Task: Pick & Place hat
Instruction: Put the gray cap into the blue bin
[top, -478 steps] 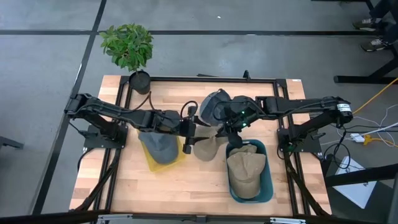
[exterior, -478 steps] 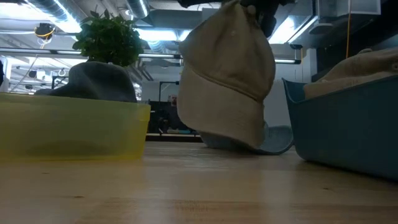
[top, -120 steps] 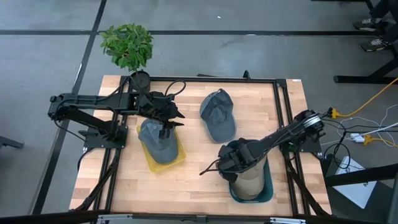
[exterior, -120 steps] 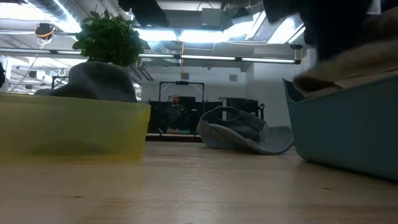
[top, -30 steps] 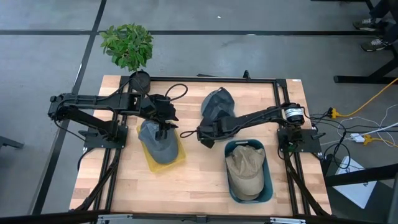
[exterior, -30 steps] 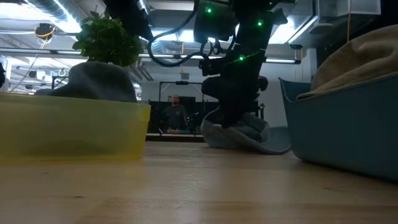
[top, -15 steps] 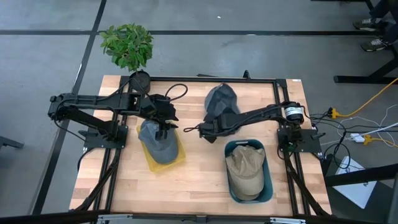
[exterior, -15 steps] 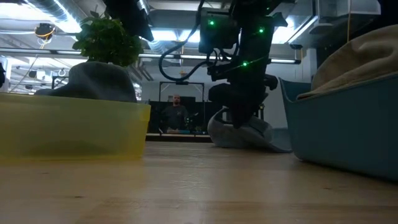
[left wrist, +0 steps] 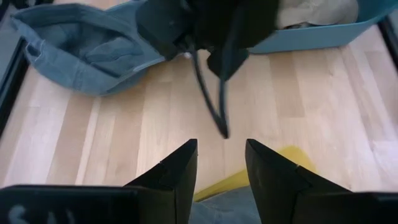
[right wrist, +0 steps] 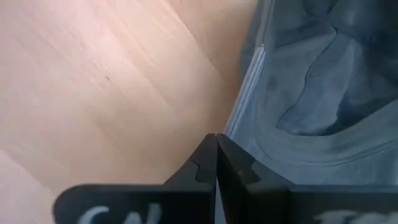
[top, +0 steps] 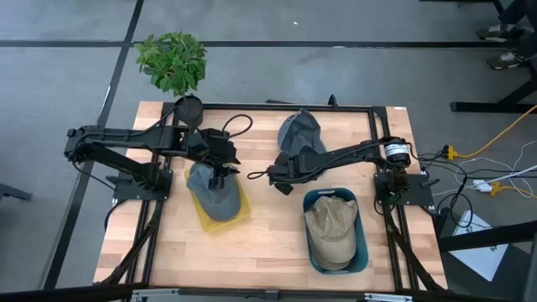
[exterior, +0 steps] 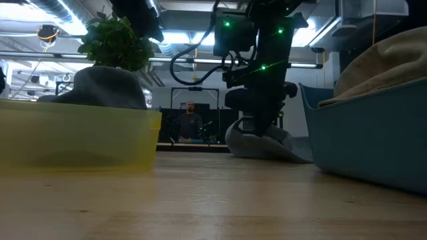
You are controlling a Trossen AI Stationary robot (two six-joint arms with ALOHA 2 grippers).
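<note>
From above, we saw the right gripper [top: 283,175] reaching across the light wooden table [top: 268,243] with its fingers pressed together at the near edge of the loose blue-grey cloth cap [top: 299,134], while the left gripper [top: 220,167] hung half open over the grey cap in the yellow tray [top: 204,214]. At table height, that blue-grey cap [exterior: 267,145] lay on the wood under the dark arm. In the right wrist view, the closed fingers [right wrist: 216,163] met right at the cap's brim [right wrist: 298,112]; we could not tell whether they pinched it.

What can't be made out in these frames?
- Whether the right gripper pinches the blue-grey cap: its shut fingers hide the contact in the right wrist view.
- Cap's far side: low view, right arm in front.
- Tan cap base: blue bin wall hides it.
</note>
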